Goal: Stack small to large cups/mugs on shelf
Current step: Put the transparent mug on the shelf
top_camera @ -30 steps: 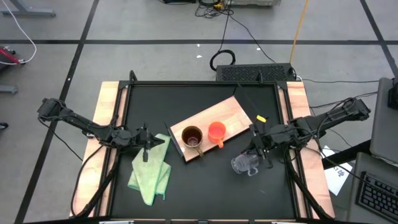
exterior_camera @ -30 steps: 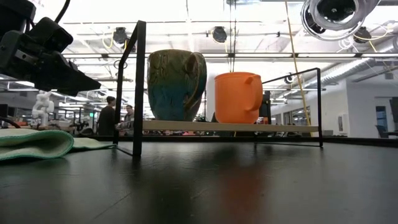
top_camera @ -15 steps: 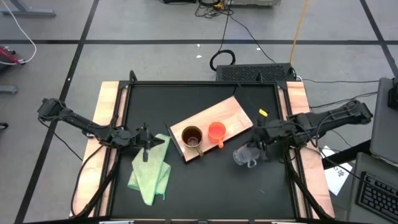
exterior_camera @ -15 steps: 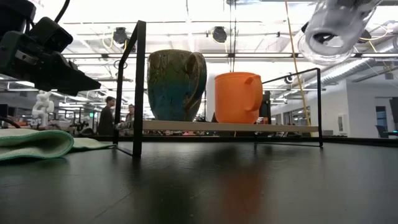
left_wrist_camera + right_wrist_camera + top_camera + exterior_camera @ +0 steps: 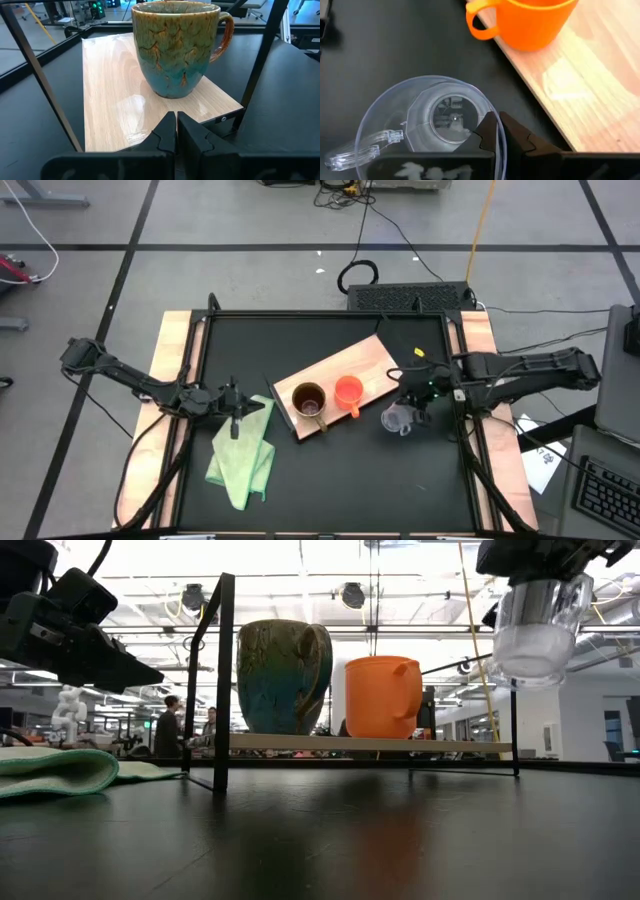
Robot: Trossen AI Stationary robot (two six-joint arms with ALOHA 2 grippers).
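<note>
The light-wood shelf (image 5: 375,365) rests on a black metal frame. On it stand the brown mug (image 5: 308,400) and the orange mug (image 5: 348,392), both upright; they also show in the low view (image 5: 285,675) (image 5: 383,695). My right gripper (image 5: 413,406) is shut on the clear glass cup (image 5: 397,419), just off the shelf's right near edge. My left gripper (image 5: 240,412) is shut and empty, left of the shelf over the green cloth, pointing at the brown mug (image 5: 175,47). My right gripper pinches the clear cup's wall at its rim (image 5: 492,120), one finger inside the cup and one outside, away from its clear handle (image 5: 365,150). The fingers come from above, pointing down. The cup hangs upright below them (image 5: 535,625), lifted clear of the table.
A light green cloth (image 5: 243,455) lies crumpled at the left near side of the black table. The shelf's black frame posts (image 5: 222,680) stand at its corners. Bare board (image 5: 600,75) lies beside the orange mug (image 5: 530,22).
My right gripper has gone toward the table's far edge, closer to the shelf, still shut on the clear cup. The cup has turned from lying tilted, with its base toward the near edge, to hanging upright.
</note>
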